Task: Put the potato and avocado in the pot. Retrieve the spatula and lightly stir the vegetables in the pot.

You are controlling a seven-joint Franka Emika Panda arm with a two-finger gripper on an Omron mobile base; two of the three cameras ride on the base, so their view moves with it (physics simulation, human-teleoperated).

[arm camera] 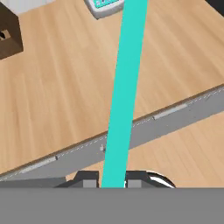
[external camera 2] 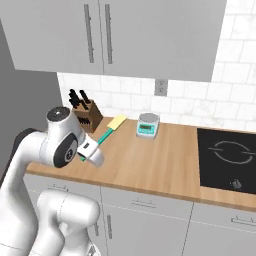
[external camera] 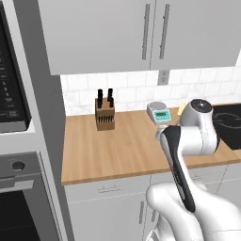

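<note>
While its jaws clamp the near end of the teal handle, the gripper [arm camera: 112, 178] holds the spatula [external camera 2: 109, 130] above the wooden counter [external camera 2: 150, 160], the tool's pale tan blade pointing toward the tiled back wall. Seen from the right base camera, the green handle runs out from the hand at a slant and the blade hangs just to the right of the knife block [external camera 2: 86, 114], which stands against the wall at the counter's left end. A small grey kitchen scale [external camera 2: 148, 125] with a green display sits just right of the blade, farther back on the wood. From the hand camera, the handle rises as a long teal bar between the two dark fingertips [arm camera: 87, 179], crossing the counter's front edge and the grey cabinet fronts below it, with the scale near its far end and a corner of the knife block at upper left. A black cooktop [external camera 2: 227, 157] is set into the counter well to the right of the spatula. From the left base camera the white arm [external camera: 188, 136] bends over the counter in front of the scale, with grey wall cabinets [external camera: 141, 33] overhead and a built-in oven [external camera: 19, 197] at far left
</note>
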